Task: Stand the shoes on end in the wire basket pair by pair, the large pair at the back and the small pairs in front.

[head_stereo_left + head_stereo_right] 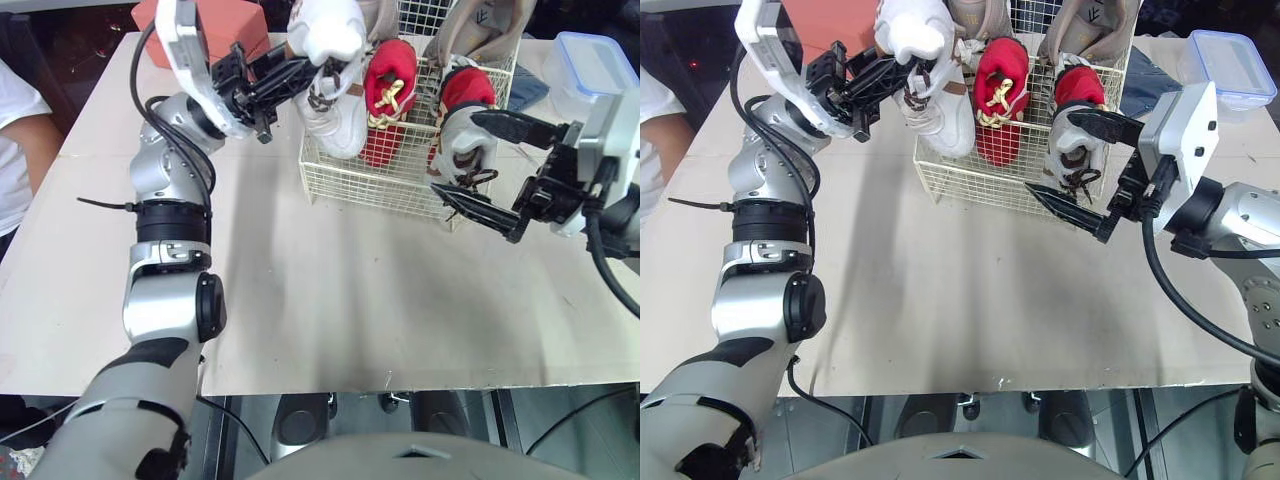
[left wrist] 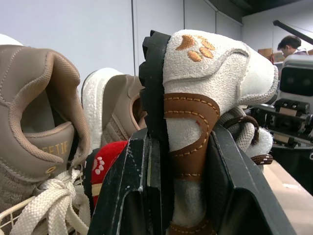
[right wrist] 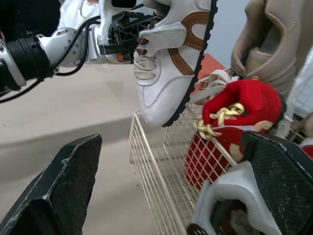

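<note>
Left gripper (image 1: 314,72) is clamped on the heel of the white shoe (image 1: 336,112), toe down at the basket's (image 1: 368,192) front left corner. Can't tell if the toe is inside the rim or just on it. The sole faces the red shoe (image 1: 389,92) next to it.

Right gripper (image 1: 455,155) is spread wide, one finger on each side of the red-lined shoe (image 1: 462,125) at front right, not pinching it. Tan pair (image 1: 492,28) stands at the back.

Step in hand, as I read it: seat the white shoe in the front left slot. To do it clean:
- lower straight down, heel kept up, so the toe clears the wire and doesn't hook the rim
- keep the sole off the red shoe, which would likely tip
- release only once the toe is on the basket floor and the shoe leans on the side wall
- use the right gripper to steady its shoe if the row shifts
</note>
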`<act>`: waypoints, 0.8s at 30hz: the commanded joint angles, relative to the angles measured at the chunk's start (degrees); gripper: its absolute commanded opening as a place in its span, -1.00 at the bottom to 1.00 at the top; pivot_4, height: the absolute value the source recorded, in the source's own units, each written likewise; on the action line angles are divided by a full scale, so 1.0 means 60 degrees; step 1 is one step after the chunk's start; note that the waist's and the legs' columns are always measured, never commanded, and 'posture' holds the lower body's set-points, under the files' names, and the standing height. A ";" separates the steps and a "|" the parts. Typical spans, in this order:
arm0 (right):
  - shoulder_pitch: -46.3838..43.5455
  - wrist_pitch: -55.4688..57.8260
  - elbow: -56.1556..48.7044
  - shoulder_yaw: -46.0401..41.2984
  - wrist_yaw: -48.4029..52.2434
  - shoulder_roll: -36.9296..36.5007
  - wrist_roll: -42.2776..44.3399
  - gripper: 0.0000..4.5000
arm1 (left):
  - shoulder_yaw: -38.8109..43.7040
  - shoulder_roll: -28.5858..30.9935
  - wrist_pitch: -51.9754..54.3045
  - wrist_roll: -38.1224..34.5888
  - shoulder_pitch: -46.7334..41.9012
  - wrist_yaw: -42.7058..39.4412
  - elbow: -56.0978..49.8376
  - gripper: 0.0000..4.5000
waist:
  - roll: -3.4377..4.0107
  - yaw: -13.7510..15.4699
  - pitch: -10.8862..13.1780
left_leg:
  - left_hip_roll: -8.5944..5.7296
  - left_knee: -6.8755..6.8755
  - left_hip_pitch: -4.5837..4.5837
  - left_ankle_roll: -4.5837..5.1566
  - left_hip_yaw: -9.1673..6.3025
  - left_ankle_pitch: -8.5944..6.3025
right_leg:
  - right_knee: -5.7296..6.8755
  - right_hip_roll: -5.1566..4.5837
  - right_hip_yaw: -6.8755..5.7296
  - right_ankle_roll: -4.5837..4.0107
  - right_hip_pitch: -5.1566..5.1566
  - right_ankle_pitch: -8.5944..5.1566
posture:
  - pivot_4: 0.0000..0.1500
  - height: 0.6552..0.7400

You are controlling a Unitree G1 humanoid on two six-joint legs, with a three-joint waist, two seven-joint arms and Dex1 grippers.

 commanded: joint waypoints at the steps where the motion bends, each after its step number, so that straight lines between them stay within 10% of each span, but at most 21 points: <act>1: -0.0007 -0.0182 -0.0296 -0.0387 0.0003 -0.0194 0.0161 1.00 | -0.0127 0.0092 -0.0351 0.0370 -0.0047 -0.0440 0.0238 -0.64 | 0.0000 -0.0008 0.0000 | 0.0000 0.0000 0.0000 0.0000 -0.0002 0.0000 | 0.0000 0.0001 -0.0001 0.0000 -0.0001 0.0000 | 1.00 -0.27; 24: -0.0066 -0.0084 -0.0367 -0.0213 -0.0234 -0.0197 0.0522 1.00 | -0.0249 -0.0934 -0.2241 0.1391 0.0484 -0.1024 0.1663 -0.64 | -0.0005 -0.0010 -0.0004 | 0.0003 0.0001 0.0000 0.0001 0.0001 0.0000 | -0.0001 0.0005 0.0001 -0.0014 -0.0001 0.0008 | 1.00 -0.27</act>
